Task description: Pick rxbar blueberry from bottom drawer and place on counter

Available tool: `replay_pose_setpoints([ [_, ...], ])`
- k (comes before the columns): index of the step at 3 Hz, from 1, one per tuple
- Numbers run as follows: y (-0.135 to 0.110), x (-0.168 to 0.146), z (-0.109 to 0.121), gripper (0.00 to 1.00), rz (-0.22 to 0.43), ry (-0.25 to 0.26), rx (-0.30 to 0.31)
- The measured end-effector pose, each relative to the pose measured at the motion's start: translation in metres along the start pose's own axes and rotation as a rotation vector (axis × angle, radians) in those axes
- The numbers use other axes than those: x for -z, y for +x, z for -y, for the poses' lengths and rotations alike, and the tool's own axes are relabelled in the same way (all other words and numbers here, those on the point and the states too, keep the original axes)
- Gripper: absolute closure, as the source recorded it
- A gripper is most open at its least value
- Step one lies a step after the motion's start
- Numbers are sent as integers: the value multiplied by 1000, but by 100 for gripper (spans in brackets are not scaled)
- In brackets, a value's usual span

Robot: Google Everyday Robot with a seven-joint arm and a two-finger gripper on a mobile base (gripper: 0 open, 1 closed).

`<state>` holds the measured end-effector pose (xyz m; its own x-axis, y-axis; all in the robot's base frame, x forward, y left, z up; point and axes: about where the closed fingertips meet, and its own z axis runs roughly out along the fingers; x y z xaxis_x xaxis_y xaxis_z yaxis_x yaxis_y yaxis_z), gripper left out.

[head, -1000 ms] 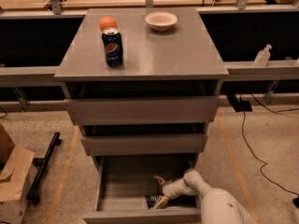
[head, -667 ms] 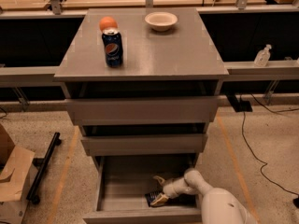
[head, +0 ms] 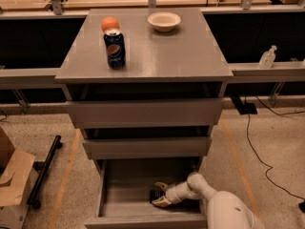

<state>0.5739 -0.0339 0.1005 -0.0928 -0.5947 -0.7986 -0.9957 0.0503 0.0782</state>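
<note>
Camera view: the bottom drawer (head: 102, 194) stands pulled out, its floor bare to the left. Near its right wall the pincer (head: 160, 194) reaches in, fingers apart, straddling the rxbar blueberry (head: 154, 195); whether they touch it I cannot tell. On the desk (head: 167, 56), a Pepsi can (head: 115, 49), an orange (head: 110, 23) and a bowl (head: 164, 21) leave the front-right edge open.

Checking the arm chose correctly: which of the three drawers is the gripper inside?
The bottom drawer, pulled out farthest: the gripper is inside it at the rxbar blueberry.

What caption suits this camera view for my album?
Robot's tool at the rxbar blueberry inside the open bottom drawer.
</note>
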Motion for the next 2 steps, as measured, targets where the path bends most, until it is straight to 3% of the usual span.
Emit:
replay_pose_setpoints([
  [1, -1, 1, 0, 100, 0, 0, 0],
  [2, -1, 1, 0, 100, 0, 1, -1],
])
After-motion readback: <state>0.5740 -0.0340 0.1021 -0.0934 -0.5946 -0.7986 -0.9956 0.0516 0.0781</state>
